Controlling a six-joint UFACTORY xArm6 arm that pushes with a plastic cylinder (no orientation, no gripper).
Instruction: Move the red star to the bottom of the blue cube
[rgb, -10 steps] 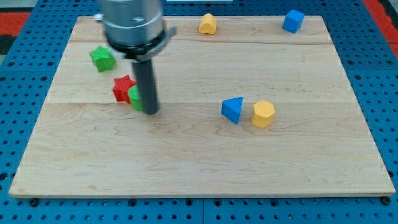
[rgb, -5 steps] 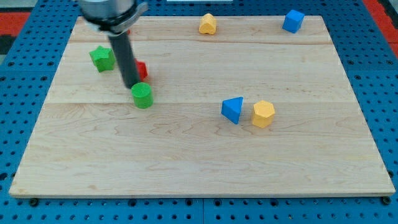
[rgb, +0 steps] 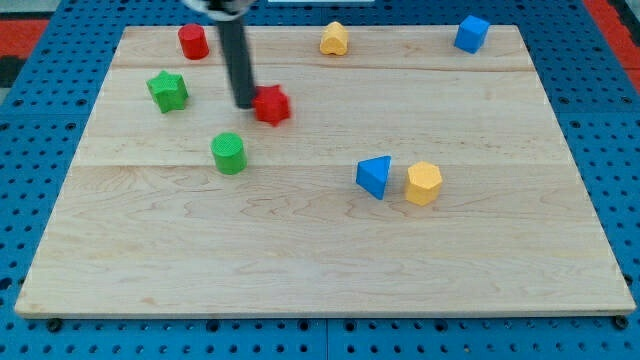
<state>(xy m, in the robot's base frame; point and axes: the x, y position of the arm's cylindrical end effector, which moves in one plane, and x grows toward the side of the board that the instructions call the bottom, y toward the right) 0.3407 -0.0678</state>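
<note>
You are looking at my tip (rgb: 246, 104), the lower end of a straight dark rod that comes down from the view's top; there are no fingers on this arm, so nothing is apart, together or clamped on anything. My tip sits on the wooden board (rgb: 320, 250) just at the left side of the red star (rgb: 271, 104), touching it or nearly so, and the view cannot settle which. The red star lies in the upper left part of the board, well apart from the blue cube (rgb: 471, 33), which rests close to the board's top right corner. Near the top left corner you see a red cylinder (rgb: 193, 41), and below it, toward the left edge, a green star (rgb: 167, 91). A green cylinder (rgb: 228, 153) stands below my tip, apart from it and from the red star. At the top edge, right of the rod, sits a yellow block (rgb: 334, 38) with a rounded top, whose exact shape you cannot make out. Right of the board's centre a blue triangular block (rgb: 374, 176) lies just beside a yellow hexagonal block (rgb: 423, 183), with a narrow gap between them. The board rests on a blue perforated table (rgb: 40, 120). No brand, label or writing can be read anywhere in the view.
</note>
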